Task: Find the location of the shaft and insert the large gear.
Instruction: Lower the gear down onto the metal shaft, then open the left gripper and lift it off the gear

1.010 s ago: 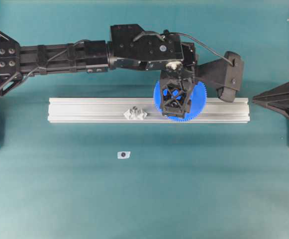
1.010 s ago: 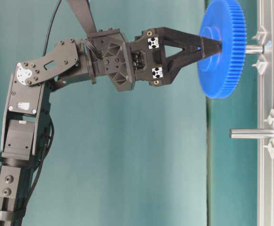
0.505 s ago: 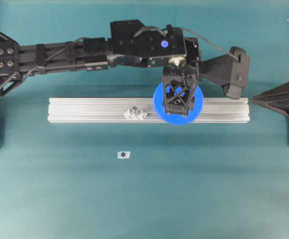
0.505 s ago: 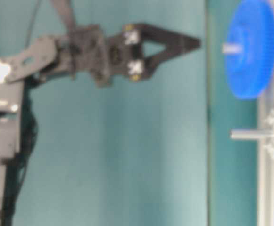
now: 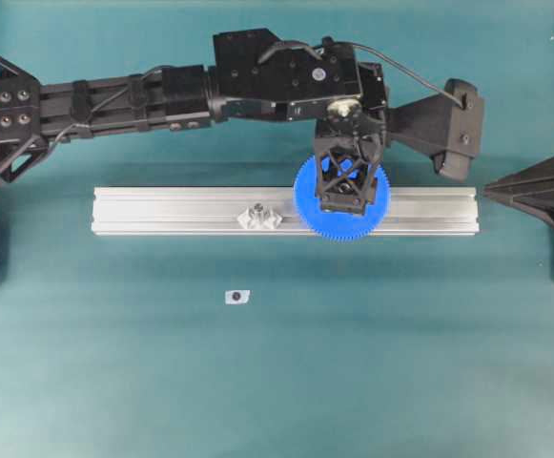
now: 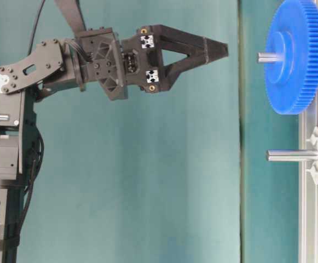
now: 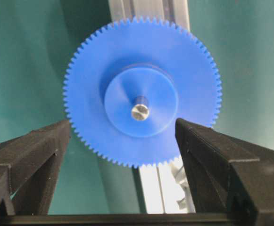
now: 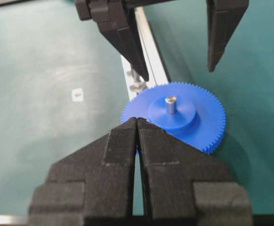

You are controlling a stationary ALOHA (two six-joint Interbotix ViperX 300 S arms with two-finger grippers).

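Large gear [image 7: 142,98] sits seated on the shaft [image 7: 139,112] at the rail [image 5: 181,211], shaft tip poking through its hub, so I read my left end effector [image 6: 216,49] hanging wide and empty above it as insertion done.

Both arms are matte black. The left arm [image 5: 162,95] consists of boxy housings joined by bracket plates fastened with small silver screws. A black cable [image 5: 400,74] loops from the wrist housing to the black camera block [image 5: 453,129]. The left claw [image 6: 216,50] has an open lattice frame with triangular cut-outs, two small white-marked squares and brass-coloured screw heads. Its fingers [image 7: 28,155] are long, tapered, rough-textured black wedges. A grey round joint plate [image 6: 0,82] carries a ring of screws. The right claw [image 8: 137,127] has two matching black textured fingers.
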